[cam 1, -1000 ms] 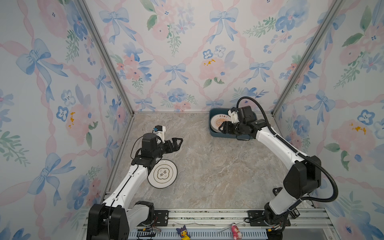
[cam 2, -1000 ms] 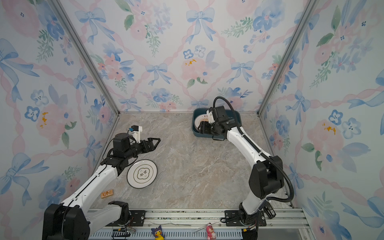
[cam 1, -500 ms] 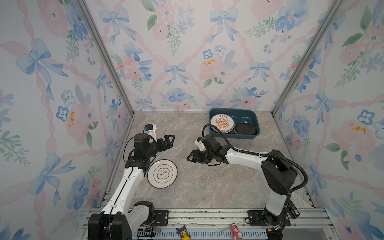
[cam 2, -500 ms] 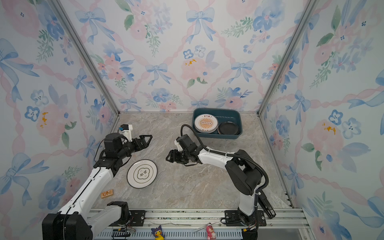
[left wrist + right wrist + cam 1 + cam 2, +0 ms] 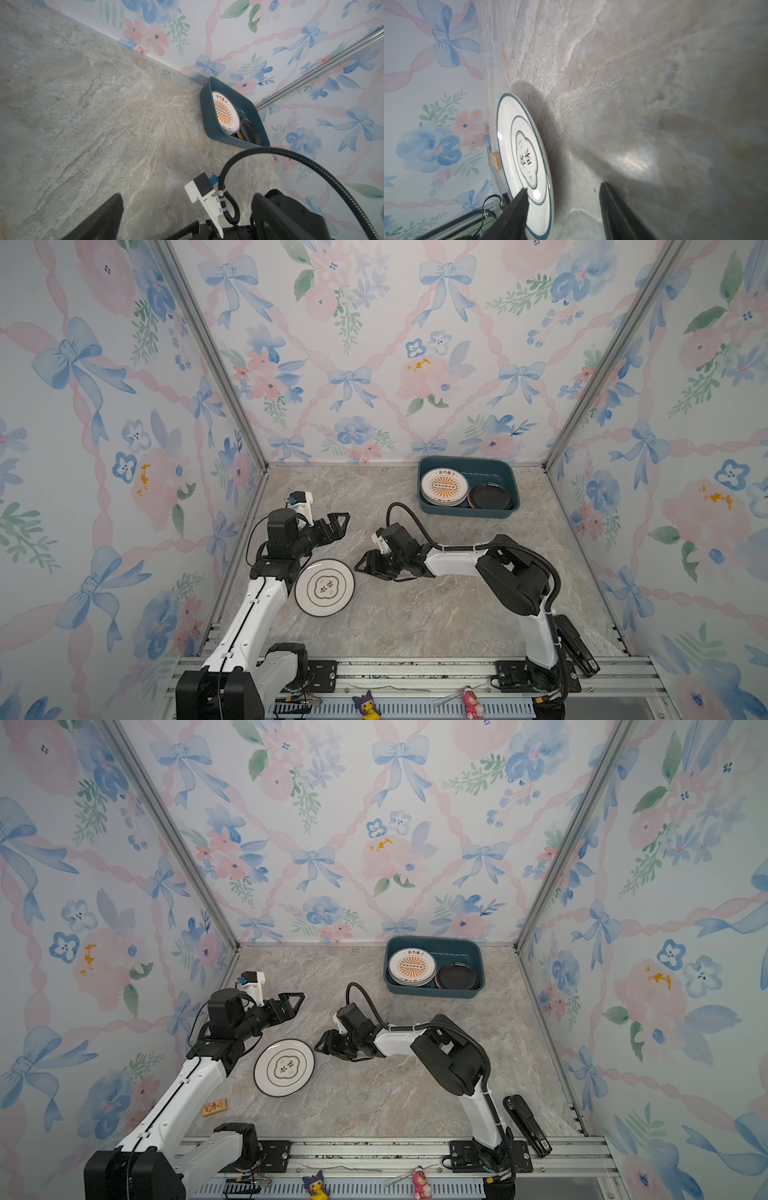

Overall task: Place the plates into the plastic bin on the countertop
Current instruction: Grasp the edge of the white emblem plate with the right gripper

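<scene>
The space is enclosed on three sides by walls (image 5: 374,364) papered in a watercolour pattern of blue bows, pink ribbons and flowers, and the corners are marked by slanting aluminium posts (image 5: 208,352). The beige marble-patterned bench (image 5: 415,622) is evenly lit, with only soft shadows cast. A metal rail (image 5: 415,670) is mounted along its near edge, and two small toy figures (image 5: 368,705) are set just below it.

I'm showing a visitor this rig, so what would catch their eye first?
A white plate with a cloud emblem lies on the marble countertop, front left, the right gripper open beside its edge. At the back, a teal bin holds a sunburst plate and a black plate.
</scene>
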{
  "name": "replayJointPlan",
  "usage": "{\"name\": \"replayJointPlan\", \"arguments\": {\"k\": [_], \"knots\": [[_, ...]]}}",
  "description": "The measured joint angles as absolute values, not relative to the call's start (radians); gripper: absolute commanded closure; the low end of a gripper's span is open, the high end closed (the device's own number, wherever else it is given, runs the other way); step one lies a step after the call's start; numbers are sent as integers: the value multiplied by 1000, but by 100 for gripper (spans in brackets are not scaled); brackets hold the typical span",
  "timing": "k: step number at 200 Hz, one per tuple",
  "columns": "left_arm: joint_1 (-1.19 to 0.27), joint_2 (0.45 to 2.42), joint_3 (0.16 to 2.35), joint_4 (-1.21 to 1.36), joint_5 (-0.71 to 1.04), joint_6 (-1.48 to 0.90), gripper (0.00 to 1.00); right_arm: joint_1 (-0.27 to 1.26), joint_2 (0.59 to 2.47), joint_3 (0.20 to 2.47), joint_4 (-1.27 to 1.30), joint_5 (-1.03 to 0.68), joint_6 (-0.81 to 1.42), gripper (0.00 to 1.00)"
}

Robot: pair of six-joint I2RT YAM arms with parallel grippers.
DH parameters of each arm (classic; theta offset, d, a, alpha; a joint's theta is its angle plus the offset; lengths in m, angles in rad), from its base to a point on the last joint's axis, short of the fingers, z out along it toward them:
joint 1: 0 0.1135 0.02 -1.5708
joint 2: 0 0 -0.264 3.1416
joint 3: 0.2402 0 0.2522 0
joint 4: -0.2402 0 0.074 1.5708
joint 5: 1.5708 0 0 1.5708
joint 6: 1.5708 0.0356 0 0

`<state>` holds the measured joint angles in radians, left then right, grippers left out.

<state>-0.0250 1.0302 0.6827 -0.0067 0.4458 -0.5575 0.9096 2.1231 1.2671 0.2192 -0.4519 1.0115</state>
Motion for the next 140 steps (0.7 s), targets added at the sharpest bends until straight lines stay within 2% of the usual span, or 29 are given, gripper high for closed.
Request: {"name": "replayJointPlan", "arguments": {"k": [65,104,140], "knots": [[-18,1030,660,-6,454,-557,2,951,2193,1280,354,-498,1104,61],[-16,1030,653,-5,458,-557,2,958,2207,1283,360,-501,1118,74],[-12,1029,651,-2,461,-557,2,958,2214,1283,360,-501,1118,83]]}}
